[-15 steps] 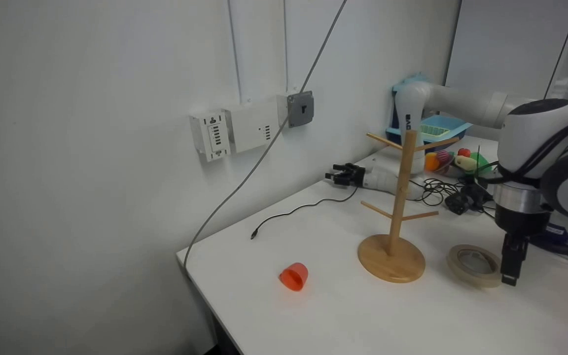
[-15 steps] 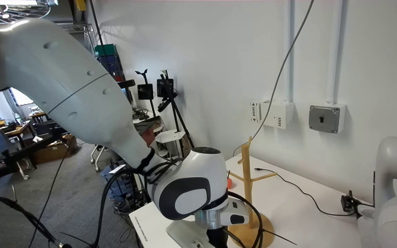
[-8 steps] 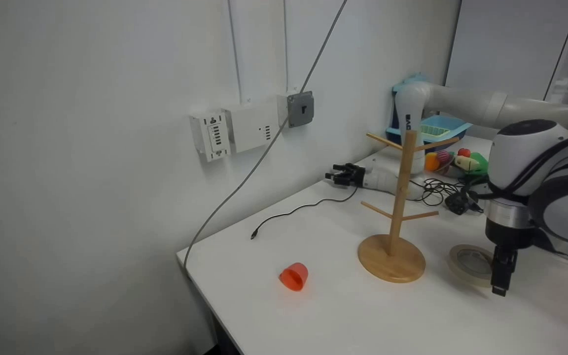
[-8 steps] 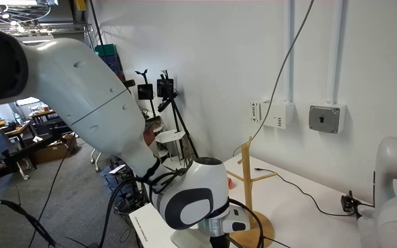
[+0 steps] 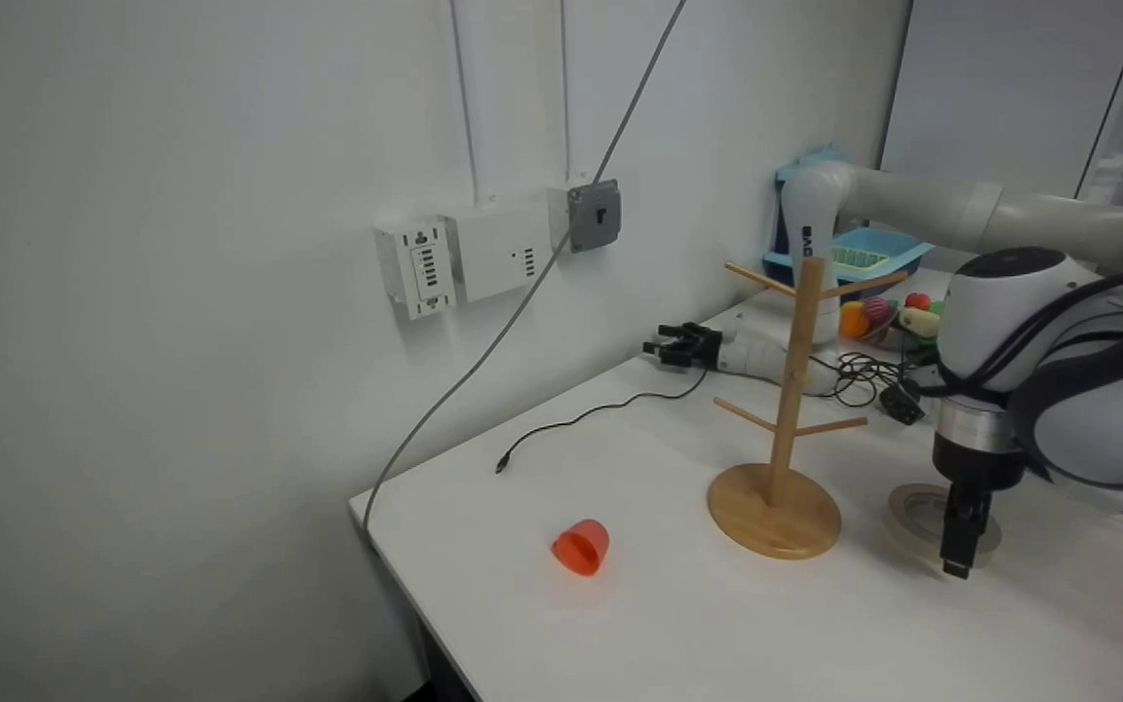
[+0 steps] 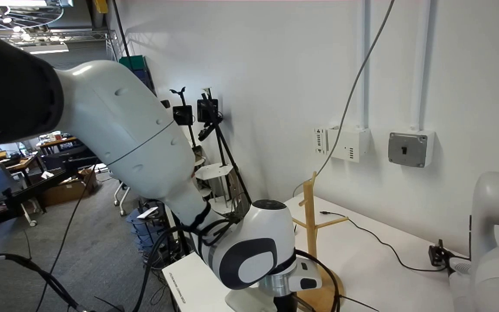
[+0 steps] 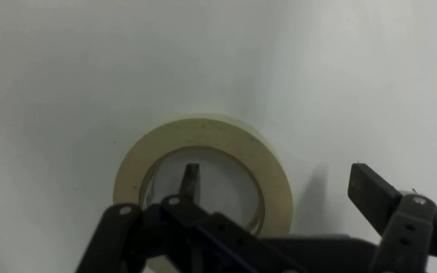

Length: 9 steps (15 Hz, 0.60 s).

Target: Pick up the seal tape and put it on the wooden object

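The seal tape, a flat cream ring (image 5: 903,531), lies on the table to the right of the wooden object in an exterior view. It also shows in the wrist view (image 7: 203,132), its lower part hidden by the gripper. My gripper (image 7: 274,168) is open over the tape. One fingertip shows within the ring's hole and the other outside its right edge, with the ring's right wall between them. In an exterior view the gripper (image 5: 955,567) points down in front of the tape. The wooden object (image 5: 792,400) (image 6: 311,216) stands upright, and also shows partly behind the arm.
An orange-red cup (image 5: 581,548) lies on the table left of the stand. A black cable (image 5: 610,406) runs near the wall. Another white arm's black gripper (image 5: 686,346) lies behind the stand. A bowl of toy fruit (image 5: 878,322) and a blue basket (image 5: 878,252) are farther back.
In an exterior view my gripper has moved left and slightly down, from the tape's right edge to over it, still open now. The tape and the wooden object have not moved.
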### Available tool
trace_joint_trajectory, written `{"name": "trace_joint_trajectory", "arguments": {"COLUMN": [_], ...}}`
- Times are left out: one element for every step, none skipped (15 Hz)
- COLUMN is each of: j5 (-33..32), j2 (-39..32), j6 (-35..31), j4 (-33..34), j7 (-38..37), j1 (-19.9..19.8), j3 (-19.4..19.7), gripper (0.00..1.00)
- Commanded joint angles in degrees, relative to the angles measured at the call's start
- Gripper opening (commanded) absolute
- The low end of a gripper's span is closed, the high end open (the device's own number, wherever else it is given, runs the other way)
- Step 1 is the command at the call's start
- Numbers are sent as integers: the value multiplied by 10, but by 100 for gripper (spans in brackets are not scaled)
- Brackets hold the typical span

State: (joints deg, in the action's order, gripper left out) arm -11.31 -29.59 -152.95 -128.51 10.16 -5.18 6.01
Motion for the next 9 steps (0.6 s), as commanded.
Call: {"name": "trace_joint_trajectory", "arguments": {"j5": [13,19,24,30,36,43,48,52,55], "j2": [-30,-35,-39,-42,-45,-48,-50,-51,-52], "j6": [-13,-11,-12,-12,-11,-11,-11,-12,-13], "j4": [26,31,35,39,44,48,52,54,56], "j7": [6,7,9,11,12,13,14,15,15], "j1": [-11,-13,-16,-20,-22,-25,-27,-28,-29], "j3": [-14,-18,-23,-27,-32,-36,-39,-41,-42], "gripper": [100,100,100,100,100,100,97,89,73]}}
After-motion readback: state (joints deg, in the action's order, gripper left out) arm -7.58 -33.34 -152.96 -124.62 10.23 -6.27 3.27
